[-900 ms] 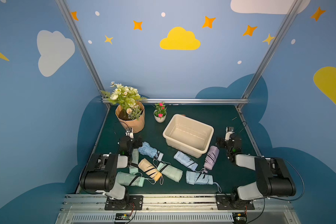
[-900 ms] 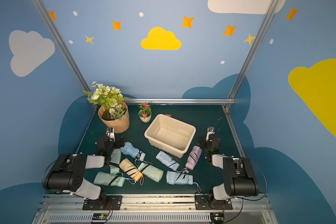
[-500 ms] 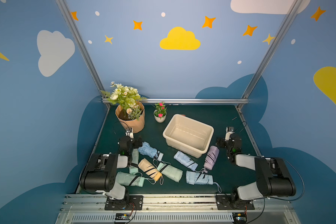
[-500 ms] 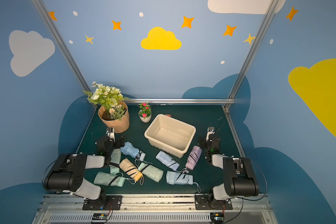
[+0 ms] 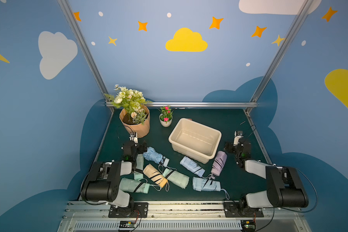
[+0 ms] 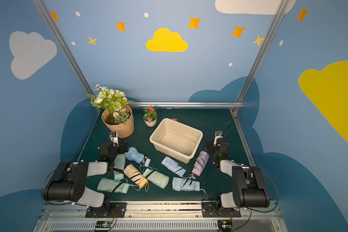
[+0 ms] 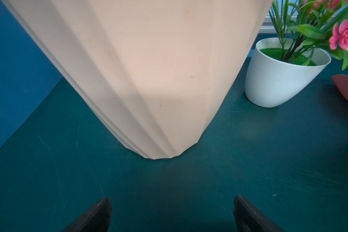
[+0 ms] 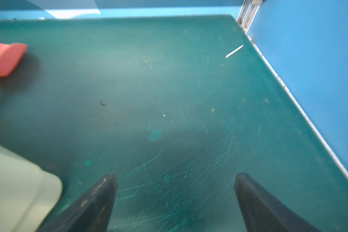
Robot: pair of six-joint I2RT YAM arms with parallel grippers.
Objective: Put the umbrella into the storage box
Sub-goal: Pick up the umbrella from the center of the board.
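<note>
Only the arms had moved slightly in the last second. Folded fabric umbrellas (image 5: 155, 176) lay strewn on the green desk (image 5: 219, 118) before the smooth beige box (image 5: 191, 153), the lilac umbrella (image 5: 219, 163) just beside its corner. The left hand (image 7: 172, 198), spread and empty, faced a faceted peach pot (image 5: 136, 126); the right hand (image 8: 175, 175) was spread too.

storage box (image 5: 192, 155): middle of table (image 5: 219, 118) | umbrellas (image 5: 155, 176): scattered before box | large flower pot (image 5: 136, 127): behind-left of box | small pot (image 5: 165, 123): between large flower pot and box
</note>
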